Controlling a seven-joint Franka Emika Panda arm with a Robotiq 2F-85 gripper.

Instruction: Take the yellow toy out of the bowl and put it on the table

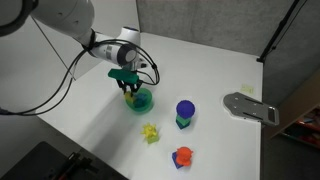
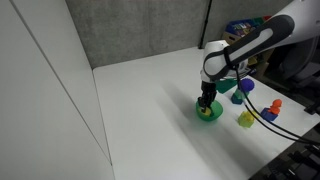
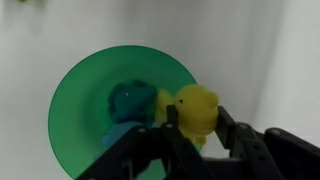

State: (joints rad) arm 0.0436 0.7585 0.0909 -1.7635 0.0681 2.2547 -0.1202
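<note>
In the wrist view the yellow toy, a small bright yellow chunky figure, sits between my gripper's black fingers, which are shut on it. It sits in the right part of the teal-green bowl. In both exterior views the gripper points straight down into the bowl, which rests on the white table. A speck of yellow shows at the fingertips in an exterior view.
A blue round-topped toy on a green base, a pale yellow-green spiky toy and an orange-red toy stand near the bowl. A grey flat object lies further off. Dark panels stand behind the table.
</note>
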